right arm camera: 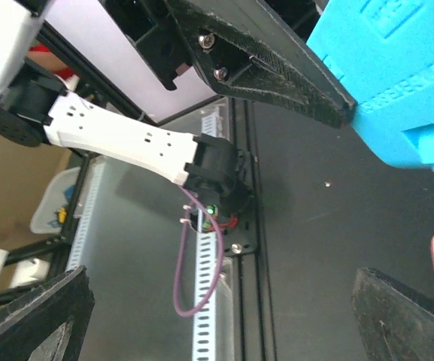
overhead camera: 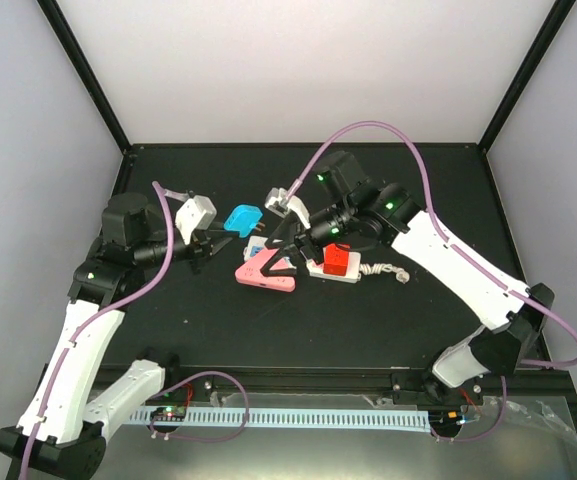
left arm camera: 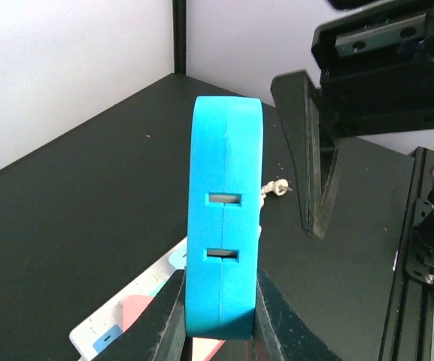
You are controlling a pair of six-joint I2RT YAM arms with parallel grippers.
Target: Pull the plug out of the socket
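The blue plug [left arm camera: 224, 150] is gripped by the left hand [left arm camera: 220, 293], whose fingers [left arm camera: 168, 316] are closed on its lower end only, the taller part standing free above them; two slots are seen on its facing edge. In the overhead view the plug is seen apart from the socket [overhead camera: 268, 274], so the pull is judged done or nearly so, though the plug's underside is hidden between the fingers. The socket lies on the black counter [overhead camera: 368, 320] below and just beside the plug, its white end nearest, with a red plug [overhead camera: 338, 258] seated further along and a twisted white cord [overhead camera: 388, 270] trailing off its far end.

The right hand [right arm camera: 220, 308] is open, its fingers [right arm camera: 28, 316] spread wide and pointing toward the left arm; whether the strip is touched cannot be told.

Risks are judged as follows: a low, narrow grip could let the plug tip or slip if it is swung quickly; the two hands are close together, so a careless retreat could knock one against the other; if the strip is not pressed down, it could be dragged or flipped.
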